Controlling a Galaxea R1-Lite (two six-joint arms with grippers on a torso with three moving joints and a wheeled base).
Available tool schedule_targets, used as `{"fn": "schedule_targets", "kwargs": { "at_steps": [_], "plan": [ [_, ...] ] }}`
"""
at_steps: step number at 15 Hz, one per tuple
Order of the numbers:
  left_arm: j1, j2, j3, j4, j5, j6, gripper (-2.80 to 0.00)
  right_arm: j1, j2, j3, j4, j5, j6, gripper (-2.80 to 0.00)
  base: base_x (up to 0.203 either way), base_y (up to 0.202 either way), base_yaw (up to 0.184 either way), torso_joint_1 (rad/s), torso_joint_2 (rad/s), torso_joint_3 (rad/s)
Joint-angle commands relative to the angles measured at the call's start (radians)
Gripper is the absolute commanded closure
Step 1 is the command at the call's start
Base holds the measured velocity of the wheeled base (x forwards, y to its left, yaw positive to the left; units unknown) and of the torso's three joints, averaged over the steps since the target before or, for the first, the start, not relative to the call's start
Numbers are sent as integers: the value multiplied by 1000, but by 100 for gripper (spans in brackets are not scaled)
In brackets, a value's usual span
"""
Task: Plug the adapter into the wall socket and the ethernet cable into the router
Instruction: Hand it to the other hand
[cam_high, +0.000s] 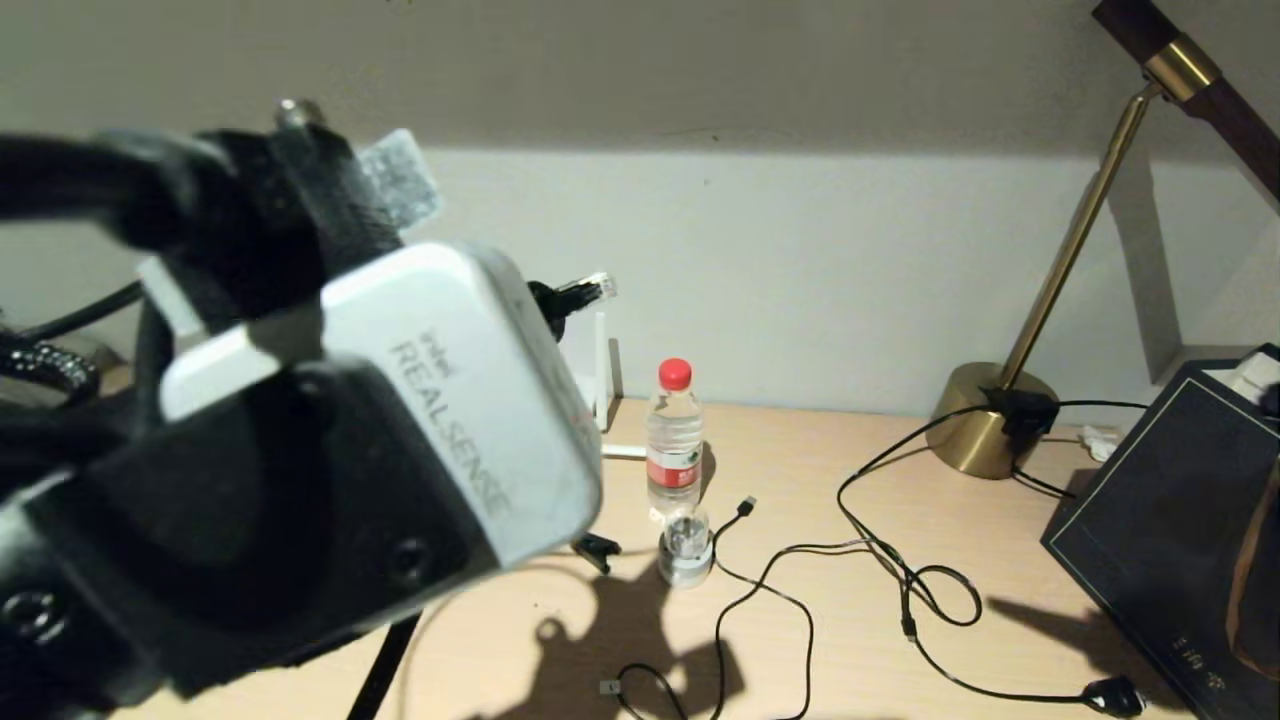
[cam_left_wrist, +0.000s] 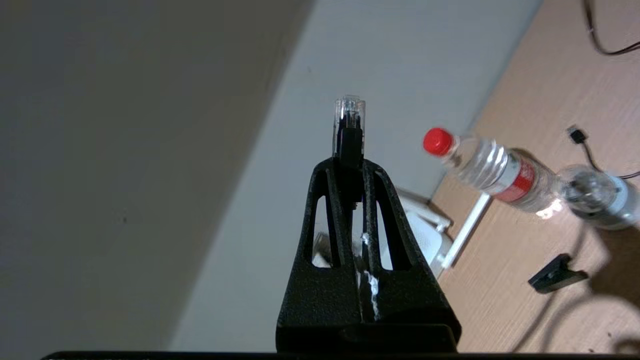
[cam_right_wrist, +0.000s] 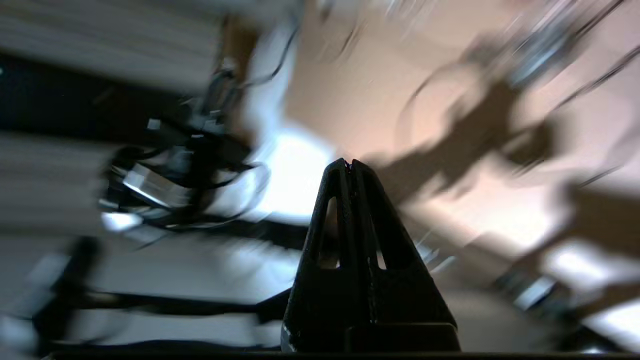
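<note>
The left hand (cam_left_wrist: 350, 165) is clamped on the ethernet cable (cam_left_wrist: 349, 127). The clear-tipped connector projects straight out past the fingertips, its long axis in line with the fingers. The router (cam_left_wrist: 425, 240) lies on the desk (cam_left_wrist: 525, 280) beyond and below this hand, mostly hidden behind the fingers; one white antenna (cam_left_wrist: 465, 230) lies flat beside it. The ports are not visible, so the connector's alignment to them cannot be judged. The left hand is the nearer one to the router. The right hand (cam_right_wrist: 348, 165) is fully closed with nothing between its fingertips. Its surroundings are too blurred to place.
</note>
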Motion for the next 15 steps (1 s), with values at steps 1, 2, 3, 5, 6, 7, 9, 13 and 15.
{"fn": "schedule_targets", "kwargs": {
  "at_steps": [1, 2, 3, 5, 6, 7, 9, 13, 15],
  "plan": [
    [-52, -4, 18, -6, -13, 5, 0, 105, 292, -108, 17, 107, 110, 0, 0, 0, 0, 0, 0, 0],
    [-62, -1, 35, -7, -33, 10, 0, 138, 333, -143, 23, 130, 152, 0, 0, 0, 0, 0, 0, 0],
    [-65, -4, 57, -9, -35, 15, 0, 160, 347, -168, 25, 157, 202, 0, 0, 0, 0, 0, 0, 0],
    [-79, -11, 91, -25, -35, 35, 0, 166, 333, -175, 12, 201, 257, 0, 0, 0, 0, 0, 0, 0],
    [-81, 2, 90, -34, -35, 41, 0, 169, 338, -185, 0, 210, 293, 0, 0, 0, 0, 0, 0, 0],
    [-81, 12, 84, -35, -35, 42, 0, 182, 358, -192, -14, 214, 322, 0, 0, 0, 0, 0, 0, 0],
    [-85, 30, 76, -37, -35, 43, 0, 214, 393, -200, -53, 215, 371, 0, 0, 0, 0, 0, 0, 0],
    [-78, 104, 15, -39, -32, 36, 0, 214, 419, -200, -61, 212, 366, 0, 0, 0, 0, 0, 0, 0],
    [-10, 155, -25, -41, -40, 31, 0, 206, 418, -200, -79, 207, 367, 0, 0, 0, 0, 0, 0, 0]
  ]
}}
